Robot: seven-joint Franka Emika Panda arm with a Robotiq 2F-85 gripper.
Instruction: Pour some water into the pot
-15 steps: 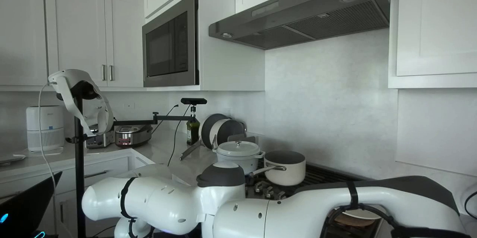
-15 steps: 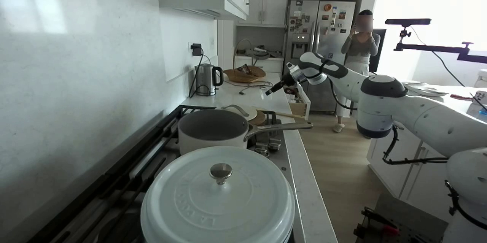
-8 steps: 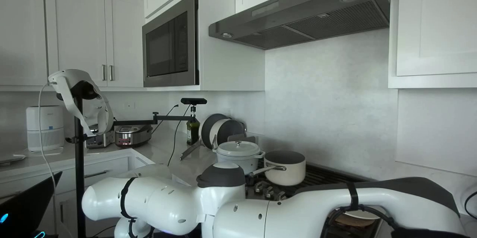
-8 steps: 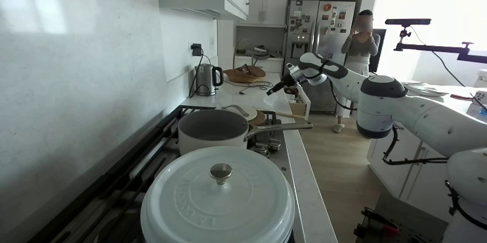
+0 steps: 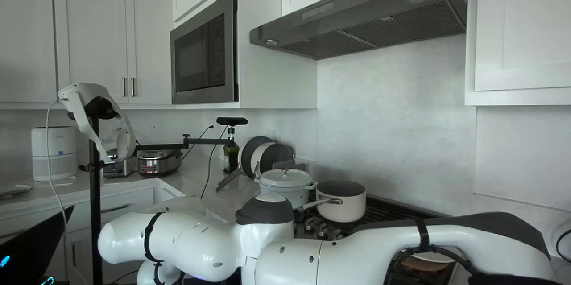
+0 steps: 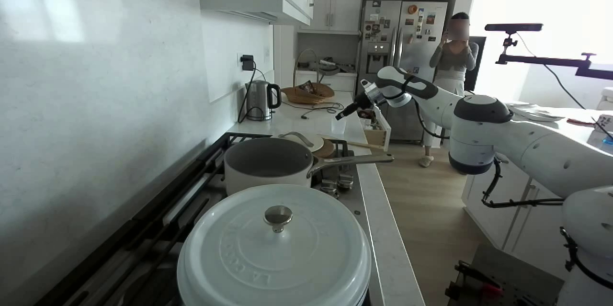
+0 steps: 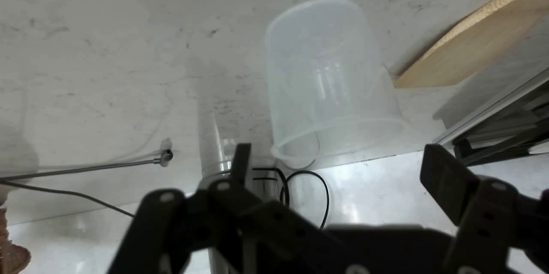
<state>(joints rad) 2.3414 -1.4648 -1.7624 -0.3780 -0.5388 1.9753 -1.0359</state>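
Observation:
A translucent plastic cup (image 7: 330, 68) stands upright on the counter, rim towards my gripper (image 7: 337, 154). The jaws are wide apart and hold nothing; the cup sits just beyond the fingertips. In an exterior view the gripper (image 6: 340, 117) is tilted down over the cup (image 6: 338, 126). I cannot make out whether water is in the cup. The pot, a white saucepan with a grey inside and metal handle, rests on the stove uncovered in both exterior views (image 5: 341, 202) (image 6: 268, 164). Its bottom is mostly hidden.
A lidded white pot (image 6: 273, 253) is close to the saucepan. Behind the stove are a steel kettle (image 6: 259, 101), its cable, and a wicker basket (image 6: 306, 96). A wooden utensil (image 7: 467, 46) lies near the cup. A drawer (image 6: 380, 129) hangs open below the counter.
My gripper has opened and let go of the cup. The cup leaned on the counter half a second ago and now stands upright. The arm has barely moved.

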